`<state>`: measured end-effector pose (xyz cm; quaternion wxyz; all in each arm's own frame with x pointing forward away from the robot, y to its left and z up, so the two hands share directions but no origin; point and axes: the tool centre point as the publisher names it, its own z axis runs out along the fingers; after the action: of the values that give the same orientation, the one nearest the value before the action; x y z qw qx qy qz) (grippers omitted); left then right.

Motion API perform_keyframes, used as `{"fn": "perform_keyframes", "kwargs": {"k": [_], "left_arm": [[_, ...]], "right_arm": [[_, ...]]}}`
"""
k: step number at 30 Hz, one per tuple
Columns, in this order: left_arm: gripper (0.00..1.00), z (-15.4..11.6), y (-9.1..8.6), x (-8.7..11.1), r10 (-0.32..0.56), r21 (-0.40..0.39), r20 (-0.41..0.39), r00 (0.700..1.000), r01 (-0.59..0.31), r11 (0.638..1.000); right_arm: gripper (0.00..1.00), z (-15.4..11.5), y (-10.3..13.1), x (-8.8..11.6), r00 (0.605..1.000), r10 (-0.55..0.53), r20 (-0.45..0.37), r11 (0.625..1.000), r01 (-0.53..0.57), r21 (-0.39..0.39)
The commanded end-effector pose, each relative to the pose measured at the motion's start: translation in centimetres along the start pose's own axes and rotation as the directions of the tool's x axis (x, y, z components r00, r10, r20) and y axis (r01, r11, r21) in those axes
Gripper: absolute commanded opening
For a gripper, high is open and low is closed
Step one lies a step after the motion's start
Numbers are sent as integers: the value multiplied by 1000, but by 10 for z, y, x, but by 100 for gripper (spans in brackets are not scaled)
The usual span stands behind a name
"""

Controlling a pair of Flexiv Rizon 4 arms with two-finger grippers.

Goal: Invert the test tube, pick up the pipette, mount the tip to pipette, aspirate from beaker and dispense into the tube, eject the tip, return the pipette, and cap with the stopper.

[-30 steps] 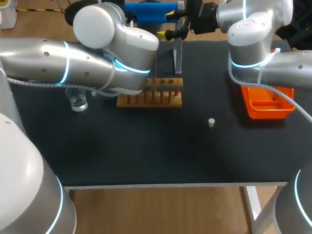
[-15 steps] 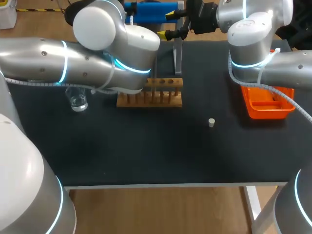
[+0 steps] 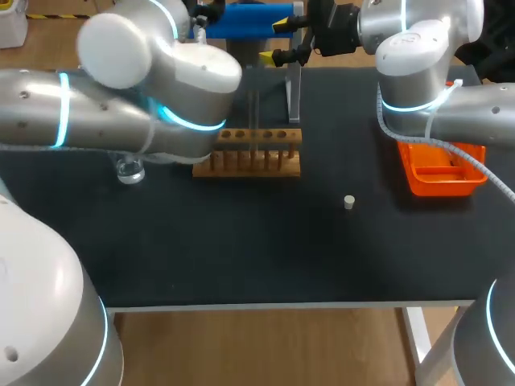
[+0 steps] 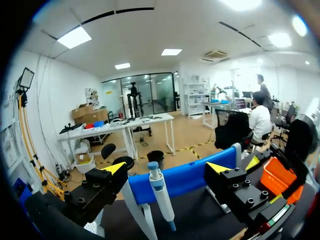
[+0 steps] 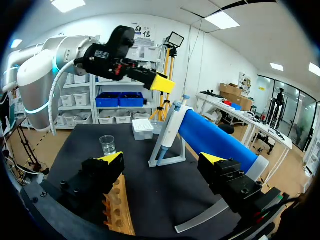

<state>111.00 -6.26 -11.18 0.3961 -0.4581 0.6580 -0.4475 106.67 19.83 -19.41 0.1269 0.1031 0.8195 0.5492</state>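
The pipette (image 5: 170, 131) hangs tilted on its blue and grey stand (image 5: 169, 160) at the far edge of the black counter (image 3: 241, 241), at the top centre of the head view. Your left tool (image 4: 166, 168) is open: in its own wrist view the two yellow tips stand wide apart, with the pipette just ahead of the gap between them and neither finger touching it. Your right tool (image 5: 161, 158) is open too, with its fingers well apart and nothing between them. In the head view it sits at the top centre, beside the stand's upper end, while the pipette and stand lie ahead of it in its own wrist view. In front of the stand, just above the middle of the head view, is the wooden rack (image 3: 257, 153). A faint clear test tube (image 3: 253, 121) appears to stand upright in it, though its outline is hard to make out. The glass beaker (image 3: 129, 170) is on the counter at the left of the head view, partly under your left arm and well apart from the rack. A white tip box (image 5: 142, 129) sits just beyond the beaker in the right wrist view. The small pale stopper (image 3: 349, 202) lies alone right of centre. The orange tray (image 3: 441, 173) is at the right, partly under your right arm.
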Motion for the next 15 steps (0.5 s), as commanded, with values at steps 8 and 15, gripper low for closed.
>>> {"fn": "perform_keyframes", "kwargs": {"k": [8,15], "left_arm": [[100,-91,0,-1,142,104,-446,884,-106,989],[100,-116,12,16,246,154,-629,737,-191,969]], "right_arm": [[100,-1,0,-1,1000,0,-3,1000,0,2],[100,-1,0,-1,1000,0,-3,1000,0,2]]}}
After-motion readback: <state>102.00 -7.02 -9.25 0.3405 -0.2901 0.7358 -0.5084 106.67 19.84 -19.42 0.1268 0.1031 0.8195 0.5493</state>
